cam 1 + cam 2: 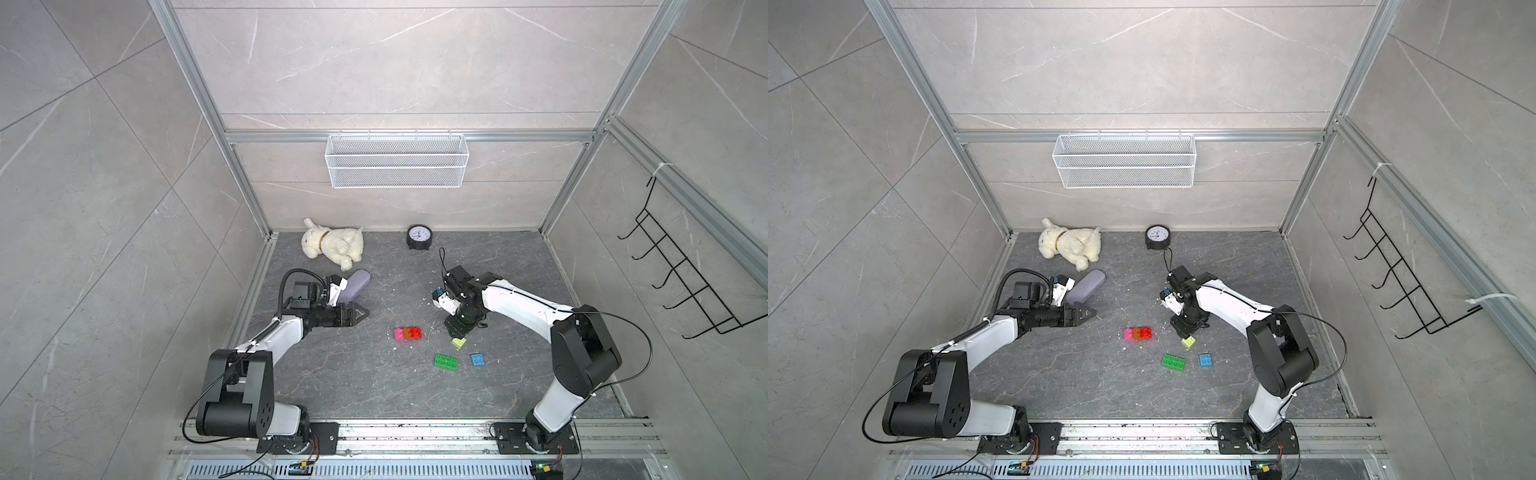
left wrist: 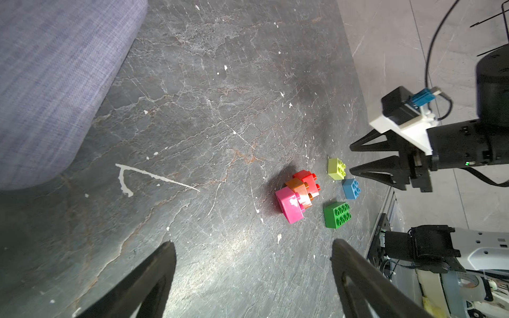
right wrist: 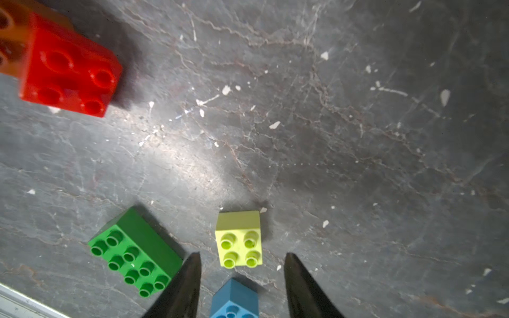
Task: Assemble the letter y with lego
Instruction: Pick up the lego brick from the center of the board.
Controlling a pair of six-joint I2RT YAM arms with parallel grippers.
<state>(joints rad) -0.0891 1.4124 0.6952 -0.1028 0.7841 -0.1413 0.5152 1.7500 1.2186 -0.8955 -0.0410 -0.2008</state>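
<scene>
The right hand (image 2: 351, 159) was spread and empty, tips beside the yellow-green brick (image 3: 239, 239) on the counter (image 2: 220, 110); the left hand (image 2: 252, 242) was spread. The brick looked light, rigid, slick (grip flat sidewalls).

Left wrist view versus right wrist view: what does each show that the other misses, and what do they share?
Only left wrist: the lilac case, the pink brick joined to the orange brick, the left tool with open tips, and the right tool seen from outside. Only right wrist: no new object, but the yellow-green brick lying untouched at the right tool's open tips. Both: the red brick, green brick, blue brick, yellow-green brick and the dark table.
</scene>
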